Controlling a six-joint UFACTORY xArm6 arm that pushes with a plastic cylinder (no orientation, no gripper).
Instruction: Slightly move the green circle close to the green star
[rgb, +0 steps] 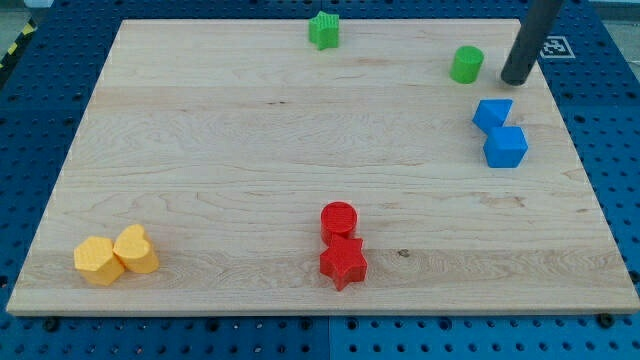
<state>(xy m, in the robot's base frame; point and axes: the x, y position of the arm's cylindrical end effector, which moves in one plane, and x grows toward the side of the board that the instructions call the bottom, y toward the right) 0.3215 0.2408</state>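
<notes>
My tip (517, 80) rests on the table (250, 150) in the upper right of the frame, just beside the green circle (466, 64) on its right-hand side, apart from it by a narrow gap and not touching. The green circle stands near the top right of the table, and the green star (324, 30) sits at the top edge near the centre, well apart from it to the left and a little higher. I judge this to be the approach step: the tip looks lined up behind the circle on the side away from the star, and the push itself is not yet made. The next move calls for a short slide toward the frame's left, angled slightly upward, so the circle travels along the line to the star; since the task asks only for a slight move, the stroke should be brief and meet the circle near its middle so it does not spin off sideways. The end effector is a plain rod with nothing to open or close, so it grasps nothing and simply stands free of every block. Counting the blocks, there are eight: two green, the circle and the star; two blue blocks, (492, 113) and (505, 146), touching at the right edge just below the tip; two red, a red circle (338, 219) touching a red star (343, 262) at bottom centre; and two yellow blocks, (96, 260) and (135, 249), touching at bottom left, their shapes hard to make out.
</notes>
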